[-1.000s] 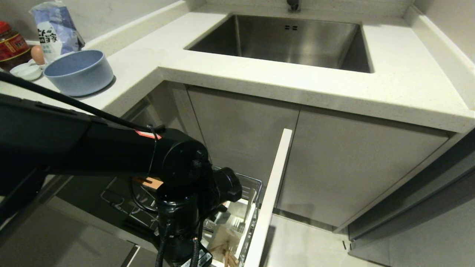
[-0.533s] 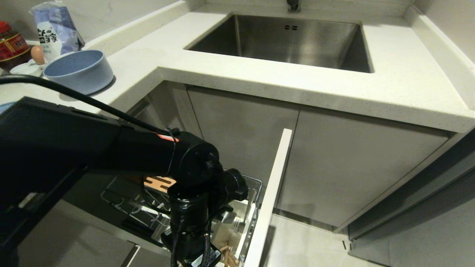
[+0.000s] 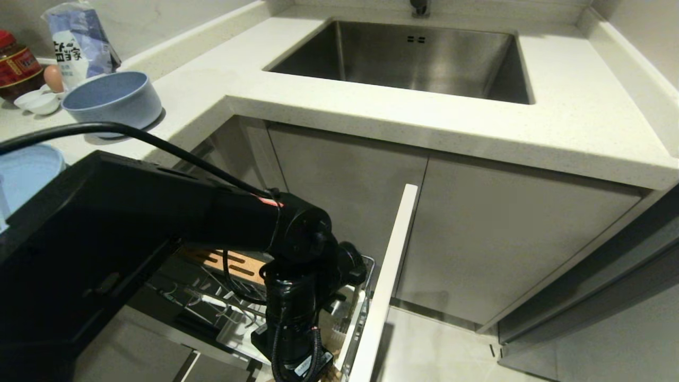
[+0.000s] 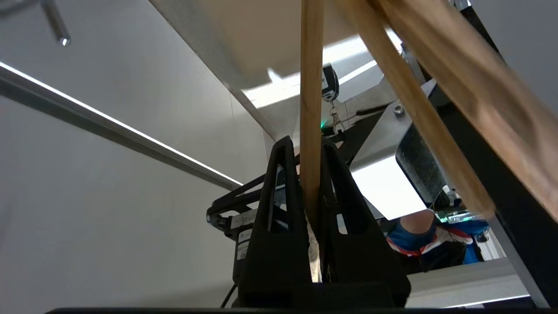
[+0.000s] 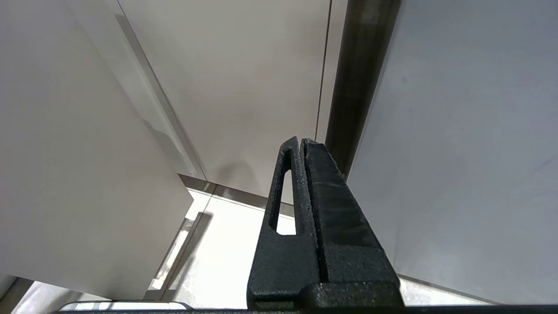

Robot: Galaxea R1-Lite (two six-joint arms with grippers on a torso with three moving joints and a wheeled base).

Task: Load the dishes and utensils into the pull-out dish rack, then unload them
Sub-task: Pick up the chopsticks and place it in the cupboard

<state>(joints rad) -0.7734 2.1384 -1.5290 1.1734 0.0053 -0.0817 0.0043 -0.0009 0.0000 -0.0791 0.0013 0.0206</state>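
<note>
My left arm [image 3: 297,318] reaches down into the pull-out dish rack [image 3: 365,263], over its white caddy corner by the pale cabinet front [image 3: 390,276]. In the left wrist view my left gripper [image 4: 310,146] is shut on one light wooden chopstick [image 4: 311,96], which stands up between the fingers. The second chopstick [image 4: 405,109] leans beside it, outside the jaws. The blue bowl [image 3: 112,102] sits on the counter at the left, and the light-blue plate [image 3: 24,172] shows at the left edge. The spoon is hidden. My right gripper [image 5: 301,141] hangs shut and empty, parked by cabinet fronts.
The steel sink [image 3: 408,58] is set in the counter behind the rack. A slotted wooden bar [image 3: 233,262] crosses the wire basket. Small white saucers [image 3: 37,101], an egg, a jar and a bag stand at the far left. Closed cabinet doors [image 3: 509,249] are to the right.
My left arm has swung to the right and its wrist has sunk deeper over the rack's caddy corner. More of the wooden bar and the plate show now. The left gripper stays shut.
</note>
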